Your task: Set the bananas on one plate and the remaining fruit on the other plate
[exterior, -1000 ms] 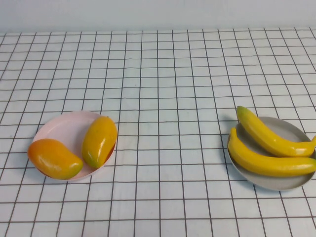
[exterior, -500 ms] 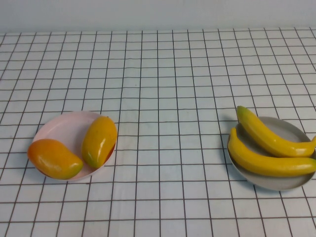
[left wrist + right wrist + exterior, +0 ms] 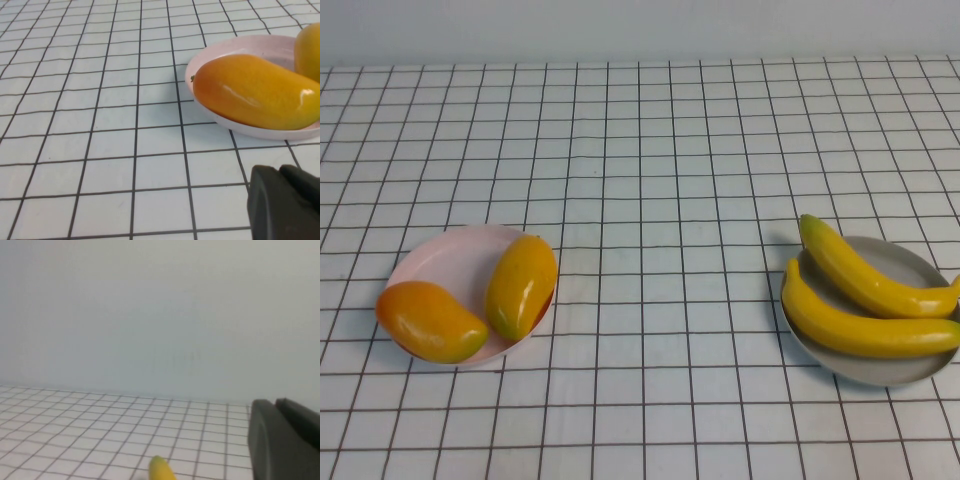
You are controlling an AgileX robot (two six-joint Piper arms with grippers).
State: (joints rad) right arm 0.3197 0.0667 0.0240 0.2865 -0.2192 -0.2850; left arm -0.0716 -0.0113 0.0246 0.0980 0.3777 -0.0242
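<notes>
Bananas [image 3: 865,295] lie side by side on the grey plate [image 3: 910,372] at the robot's right, one tip overhanging the rim toward the table's middle, while the two mango-like fruits [image 3: 470,300] rest on the pale pink plate [image 3: 440,255] at the left, one across the near rim and the other leaning on the far-right edge. Nothing on the checked tablecloth [image 3: 650,180] has shifted over the last second: every fruit and both plates sit exactly as they did in the earlier high views, and neither arm reaches into the overhead scene. The left gripper [image 3: 287,202] shows only as a dark edge in its wrist view, low over the cloth just beside the pink plate and the nearer mango; it holds nothing, and is fully shut. The right gripper [image 3: 285,440] likewise appears as a dark corner, raised and facing the back wall with only a banana tip [image 3: 161,469] below; it is fully shut too. Judged from this layout, the sorting looks complete and both arms appear withdrawn.
</notes>
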